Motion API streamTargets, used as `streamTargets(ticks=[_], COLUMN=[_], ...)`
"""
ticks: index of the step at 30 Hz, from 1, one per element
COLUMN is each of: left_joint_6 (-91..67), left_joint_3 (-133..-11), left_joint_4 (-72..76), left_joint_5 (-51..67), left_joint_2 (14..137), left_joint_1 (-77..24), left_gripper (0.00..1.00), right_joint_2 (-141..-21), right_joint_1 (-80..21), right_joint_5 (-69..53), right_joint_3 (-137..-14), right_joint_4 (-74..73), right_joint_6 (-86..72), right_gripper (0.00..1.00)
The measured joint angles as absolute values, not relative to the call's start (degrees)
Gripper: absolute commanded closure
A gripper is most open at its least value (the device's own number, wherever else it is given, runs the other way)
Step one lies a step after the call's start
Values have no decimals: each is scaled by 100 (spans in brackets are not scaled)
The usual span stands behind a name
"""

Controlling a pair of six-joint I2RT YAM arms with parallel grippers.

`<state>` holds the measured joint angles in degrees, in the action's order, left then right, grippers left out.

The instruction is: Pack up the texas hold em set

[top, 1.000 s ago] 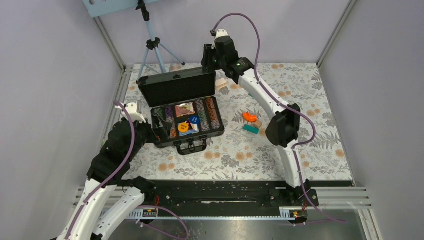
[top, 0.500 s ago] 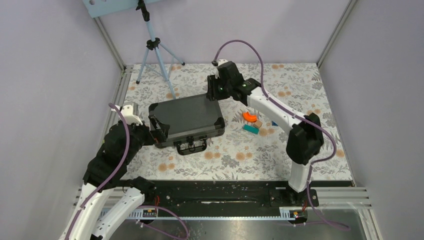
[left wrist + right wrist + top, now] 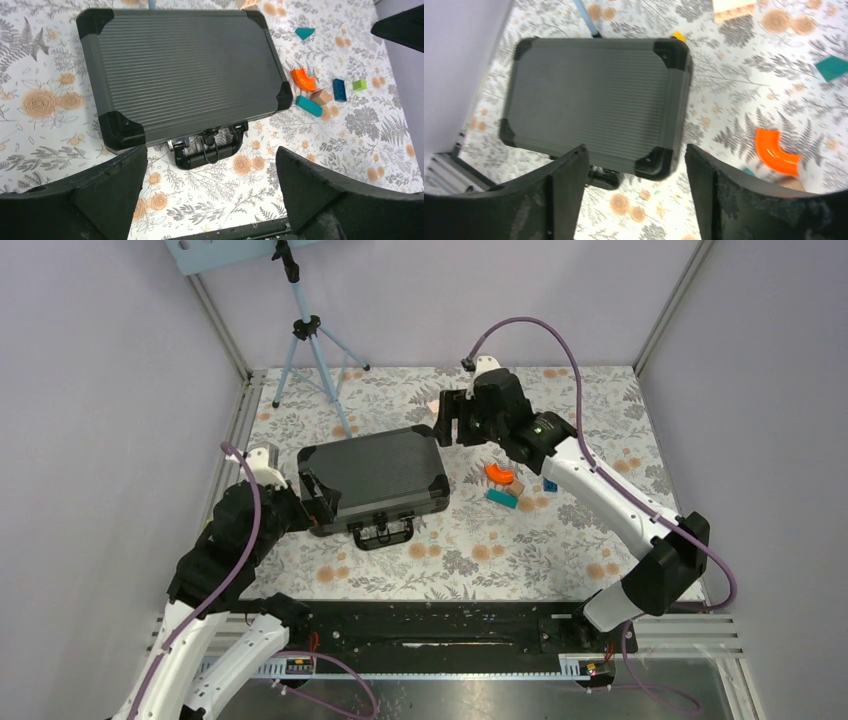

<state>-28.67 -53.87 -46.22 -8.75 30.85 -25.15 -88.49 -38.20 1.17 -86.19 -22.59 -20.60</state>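
While shut, briefcase on floral tabletop

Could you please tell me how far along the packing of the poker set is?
Done: the case is closed, with its lid down flat. In hand: nothing. The left tool at its near left corner and the right tool off its far right corner are both open and empty. Left: possibly latching it. I cannot tell whether the catches by the handle are fastened.

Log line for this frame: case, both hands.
case: lid shut | left hand: open, at case's left end | right hand: open, empty, off case
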Motion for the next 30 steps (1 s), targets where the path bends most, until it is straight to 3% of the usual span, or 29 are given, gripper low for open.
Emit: streamTargets(ticks=[2, 7, 12, 22, 30], left_joint_6=[-2936, -3155, -3308, -3592, -3780], left_joint_3=[-5384, -5253, -4897, -4263, -3809], left_joint_4=[-4685, -4648, -4416, -3693, -3500], left_joint_5=[-871, -854, -814, -690, -668], left_joint_2=[3197, 3260, 3242, 3651, 3667], left_joint_1=[-2515, -2515, -2515, -2515, -2515], left_gripper=[1, 1, 1, 5, 7], right_joint_2=[-8750, -8342, -7854, -7463, -7363], right_joint_1=[-3820, -3809, -3741, -4182, -4792], right_joint_5=[274, 755, 681, 54, -10], right_joint_3=[-8517, -7841, -7043, -5708, -4403], right_joint_4=[-2449, -2657, -2648, -1822, -126], right_joint_6=[-1977, -1831, -1929, -3030, -4045], right_gripper=[1, 1, 14, 24, 36])
